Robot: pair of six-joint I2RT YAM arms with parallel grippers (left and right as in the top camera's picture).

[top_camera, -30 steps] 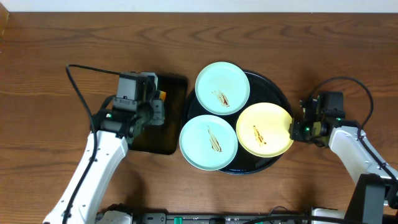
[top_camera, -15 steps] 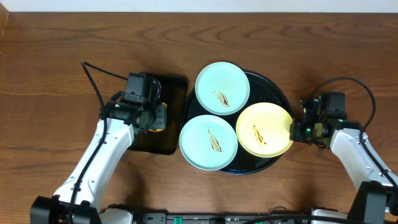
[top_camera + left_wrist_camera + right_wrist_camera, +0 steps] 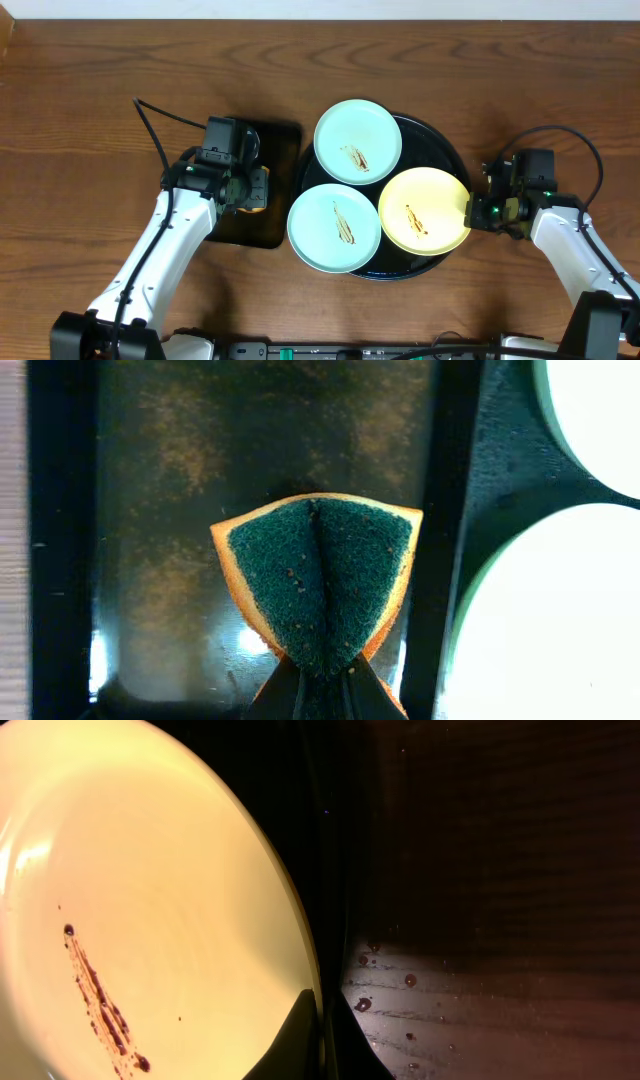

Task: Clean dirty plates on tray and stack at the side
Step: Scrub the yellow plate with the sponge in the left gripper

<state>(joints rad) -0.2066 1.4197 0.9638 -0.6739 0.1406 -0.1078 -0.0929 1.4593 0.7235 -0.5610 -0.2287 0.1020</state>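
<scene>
Three plates lie on the round black tray (image 3: 448, 150): a mint-green plate (image 3: 358, 140) at the back, a second mint-green plate (image 3: 335, 228) at the front left, and a yellow plate (image 3: 425, 208) at the right. Each has a brown smear at its centre. My right gripper (image 3: 472, 211) is shut on the yellow plate's right rim, as the right wrist view shows (image 3: 322, 1020) with the plate (image 3: 150, 900). My left gripper (image 3: 256, 187) is shut on a folded green-and-orange sponge (image 3: 320, 575) over the rectangular tray (image 3: 150, 510).
The small rectangular black tray (image 3: 275, 135) sits left of the round tray. The table (image 3: 80, 90) is brown wood. Cables run from both arms. Small dark droplets dot the wood by the yellow plate (image 3: 410, 980).
My left gripper moved down over the rectangular tray and is still moving. The front mint-green plate and the right arm barely moved.
</scene>
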